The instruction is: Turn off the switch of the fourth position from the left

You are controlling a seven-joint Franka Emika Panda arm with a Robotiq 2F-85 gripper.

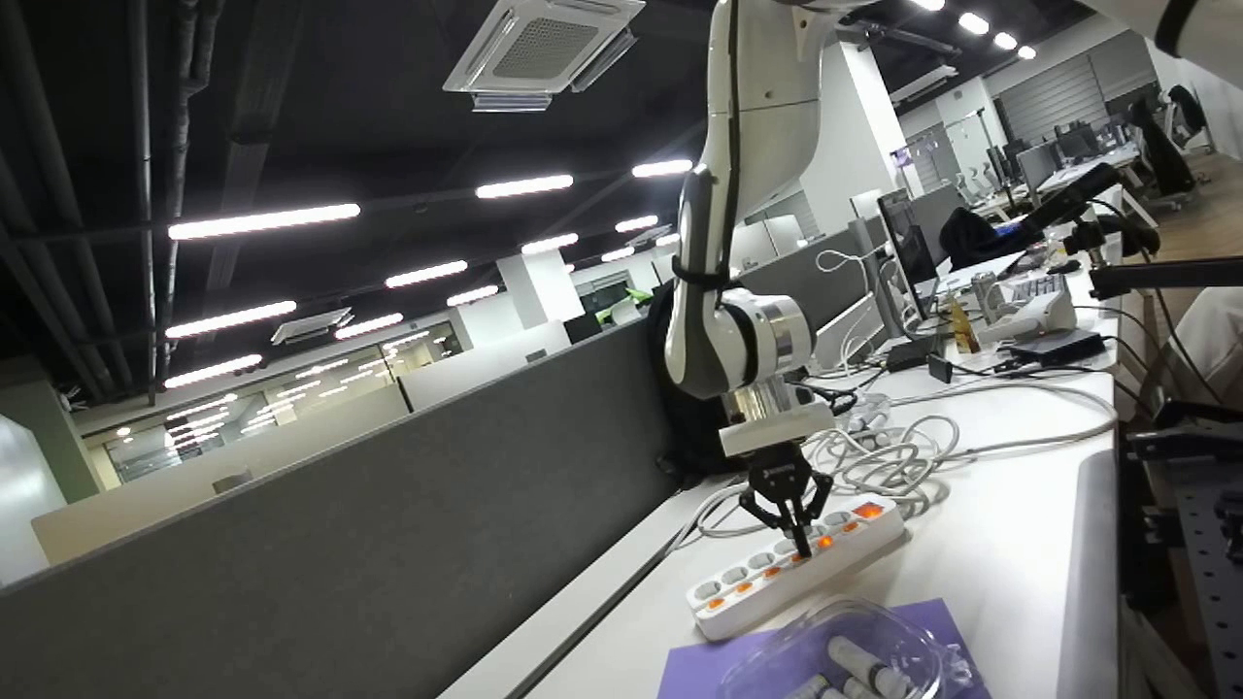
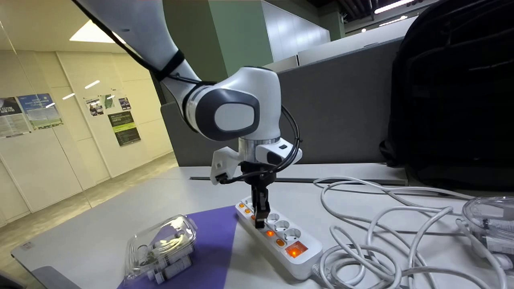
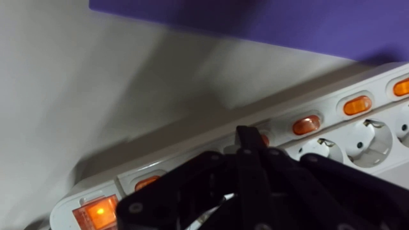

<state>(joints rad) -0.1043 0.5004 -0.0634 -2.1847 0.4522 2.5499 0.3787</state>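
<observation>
A white power strip (image 1: 777,600) lies on the desk with a row of orange switches beside its sockets; it also shows in the other views (image 2: 277,257) (image 3: 330,112). My gripper (image 1: 802,546) points down with its fingertips together and nothing between them. The tips (image 2: 260,223) are at the switch fourth from the left in an exterior view. In the wrist view the tips (image 3: 250,131) cover most of that switch (image 3: 265,140); its visible edge looks dark red. Whether they touch it is hard to tell. The neighbouring switch (image 2: 270,233) toward the lit main switch (image 2: 296,249) glows; the gripper hides it in the wrist view.
A purple sheet (image 2: 215,237) lies beside the strip, bearing a clear plastic box (image 2: 160,245) with white tubes. Loose white cables (image 2: 385,241) coil near the main-switch end. A grey partition (image 1: 388,544) and a black backpack (image 2: 453,100) stand behind.
</observation>
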